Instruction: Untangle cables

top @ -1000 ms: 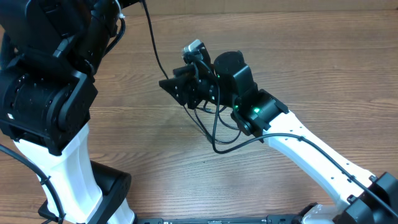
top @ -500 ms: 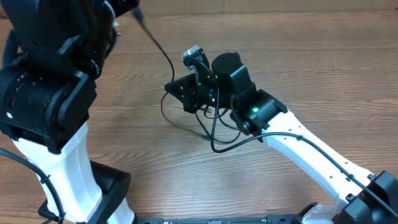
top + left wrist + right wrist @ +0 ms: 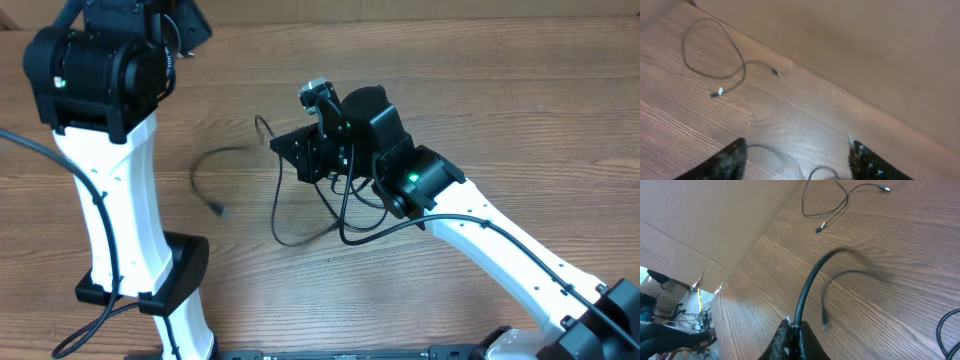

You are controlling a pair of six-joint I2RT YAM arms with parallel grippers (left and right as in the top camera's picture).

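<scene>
My right gripper (image 3: 274, 144) (image 3: 794, 326) is shut on a black cable (image 3: 808, 287), which rises from between its fingers and arcs away in a blur. From it a thin cable (image 3: 276, 205) loops down across the wood. A second thin strand (image 3: 204, 165) lies blurred to the left, its plug end (image 3: 825, 325) showing in the right wrist view. My left gripper (image 3: 797, 146) stands open high over the table, with nothing between its fingers (image 3: 732, 161); a cable strand (image 3: 771, 148) passes on the wood below them. A separate cable (image 3: 705, 74) (image 3: 826, 207) lies loose farther off.
The left arm (image 3: 105, 75) stands tall at the left on its base (image 3: 180, 275). The right arm (image 3: 500, 245) reaches in from the lower right, its own thicker wire (image 3: 375, 232) hanging beside it. A brown cardboard wall (image 3: 865, 45) borders the table's far edge.
My left gripper has opened and let go of the cable, and the left arm has swung down. The freed cable has dropped onto the wood left of the right gripper.
</scene>
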